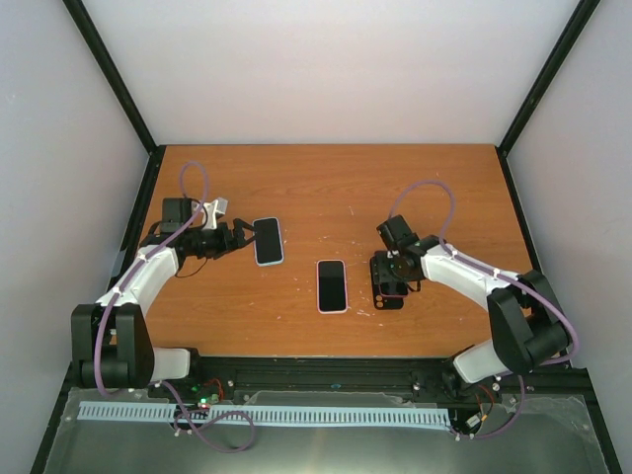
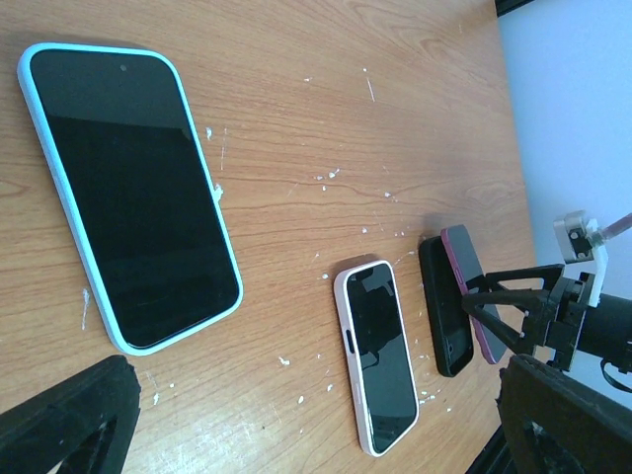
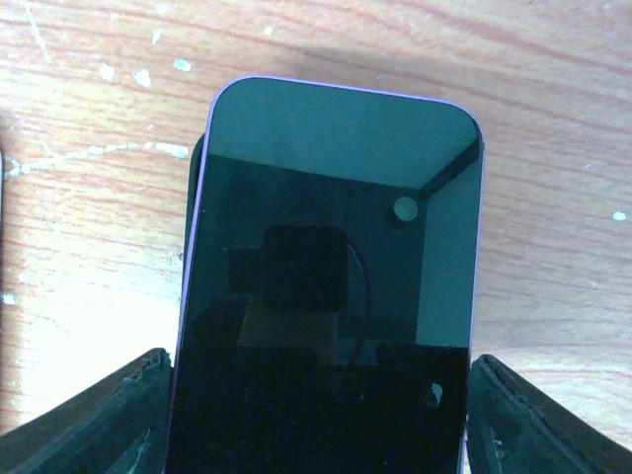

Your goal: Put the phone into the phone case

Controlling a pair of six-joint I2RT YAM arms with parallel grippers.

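Phone (image 3: 326,247): purple rim, dark glossy screen, pinched by right hand (image 1: 391,273); left hand (image 1: 243,236) spread.

surface (image 1: 326,188): wooden, white-flecked | blue-cased phone (image 1: 268,241) flat, left | white-cased phone (image 1: 332,285) flat, centre | black case (image 2: 439,316) right, seemingly resting on it

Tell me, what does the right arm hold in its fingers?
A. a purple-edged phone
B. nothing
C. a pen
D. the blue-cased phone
A: the right wrist view shows the purple-edged phone between the fingers, with the black case right behind it.
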